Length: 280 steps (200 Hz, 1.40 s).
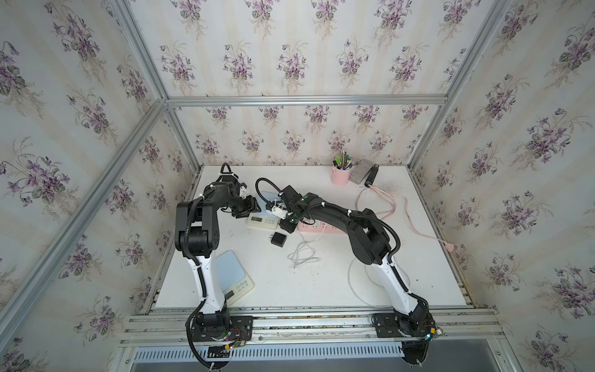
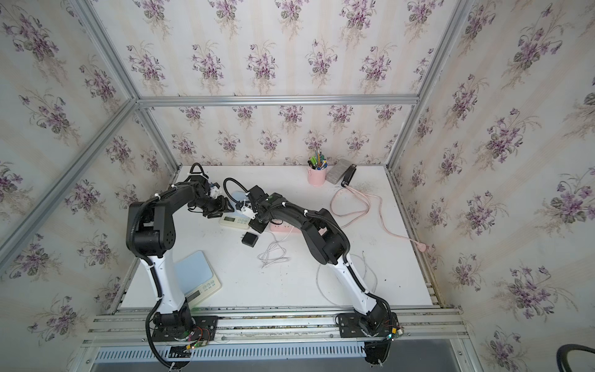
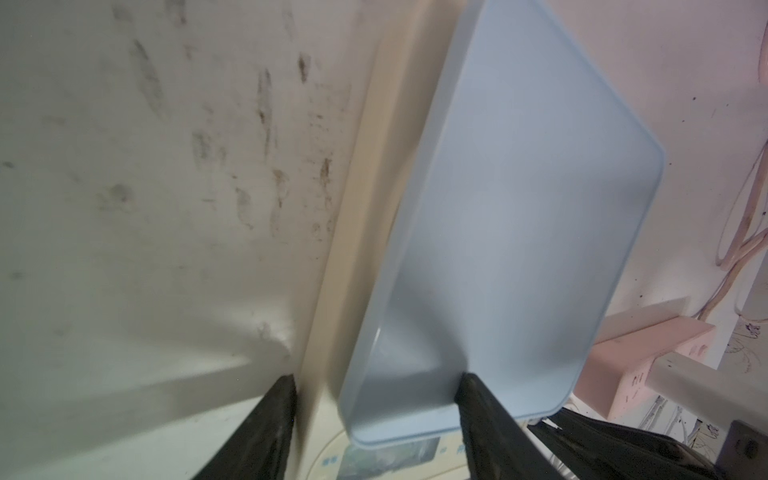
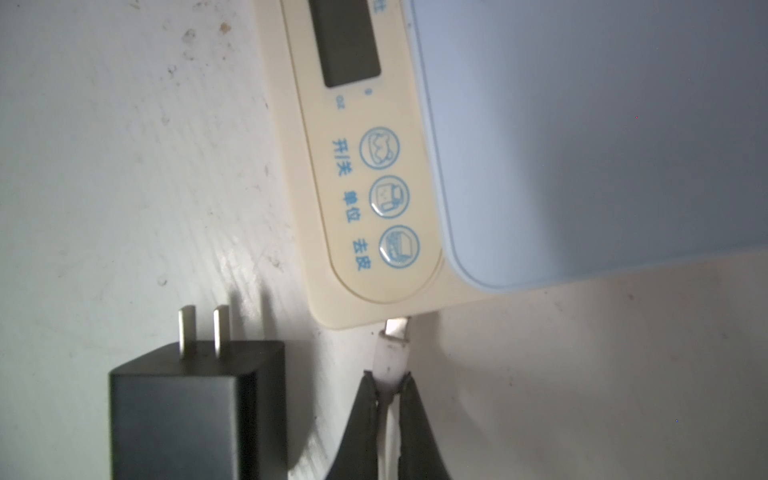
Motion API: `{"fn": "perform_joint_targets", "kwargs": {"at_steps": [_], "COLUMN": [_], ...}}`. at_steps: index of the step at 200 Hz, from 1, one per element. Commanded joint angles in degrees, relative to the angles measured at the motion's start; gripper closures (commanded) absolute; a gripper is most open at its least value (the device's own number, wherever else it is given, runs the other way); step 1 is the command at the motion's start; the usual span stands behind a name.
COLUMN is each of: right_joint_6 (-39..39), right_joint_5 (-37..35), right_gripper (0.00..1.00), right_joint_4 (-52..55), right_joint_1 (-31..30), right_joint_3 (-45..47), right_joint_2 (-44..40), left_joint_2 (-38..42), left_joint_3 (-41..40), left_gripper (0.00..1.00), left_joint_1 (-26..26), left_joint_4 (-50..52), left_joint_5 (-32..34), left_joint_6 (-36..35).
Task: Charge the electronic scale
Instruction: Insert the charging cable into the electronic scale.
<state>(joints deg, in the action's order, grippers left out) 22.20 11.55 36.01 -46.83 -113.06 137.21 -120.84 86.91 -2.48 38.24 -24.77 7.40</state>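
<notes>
A white table (image 1: pixel 322 283) inside a booth of violet-flowered wallpaper and aluminium rails; I work at mid-table, both arms bent inward. The electronic scale (image 4: pixel 374 187), cream-bodied with a pale blue platform, lies flat between my two claws, its display and three blue buttons toward the front edge. My left claw (image 3: pixel 378 382) is open around one edge of the scale at a middling spread, one finger against the cream side and the other on the blue platform. My right claw (image 4: pixel 390 380) is pinched tight on the white charging cable (image 4: pixel 392 353) just behind its plug. The plug's metal tip touches the scale's cream corner; whether it sits in a port I cannot tell. A black charger (image 4: pixel 195 411) lies just beside that claw, its two prongs bare. The pink power strip (image 1: pixel 317 228) lies just right of the scale, partly under my right arm, with the cable's slack in loose loops in front of it. A second scale (image 1: pixel 233 277) lies by my left arm's base, well apart. A pink pen cup (image 1: pixel 340 175) stands near the back wall.
</notes>
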Motion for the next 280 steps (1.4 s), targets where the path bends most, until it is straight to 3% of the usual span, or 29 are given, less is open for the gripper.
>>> {"fn": "perform_joint_targets", "kwargs": {"at_steps": [1, 70, 134, 238, 280], "right_joint_6": [4.44, 6.63, 4.46, 2.08, 0.44], "right_joint_5": [2.07, 3.38, 5.78, 8.26, 7.44], "right_gripper": [1.00, 1.00, 1.00, 1.00, 1.00], "right_joint_4": [2.38, 9.63, 8.35, 4.54, 0.32], "right_joint_1": [-0.27, -0.46, -0.54, -0.59, -0.54], "right_joint_3": [-1.10, -10.75, -16.77, -18.35, -15.13], "right_joint_2": [0.35, 4.45, 6.77, 10.27, 5.46], "left_joint_2": [-0.36, 0.48, 1.55, 3.39, 4.18], "left_joint_3": [-0.83, -2.63, -5.24, -11.41, -13.99], "left_gripper": [0.38, 0.38, 0.38, 0.40, 0.41], "left_joint_1": [0.46, 2.12, 3.79, 5.38, 5.45], "left_joint_4": [4.18, 4.56, 4.53, 1.54, 0.64], "left_joint_5": [1.10, 1.33, 0.55, -1.24, -2.11], "left_joint_6": [-1.64, -2.83, -1.75, 1.30, 1.66]}}
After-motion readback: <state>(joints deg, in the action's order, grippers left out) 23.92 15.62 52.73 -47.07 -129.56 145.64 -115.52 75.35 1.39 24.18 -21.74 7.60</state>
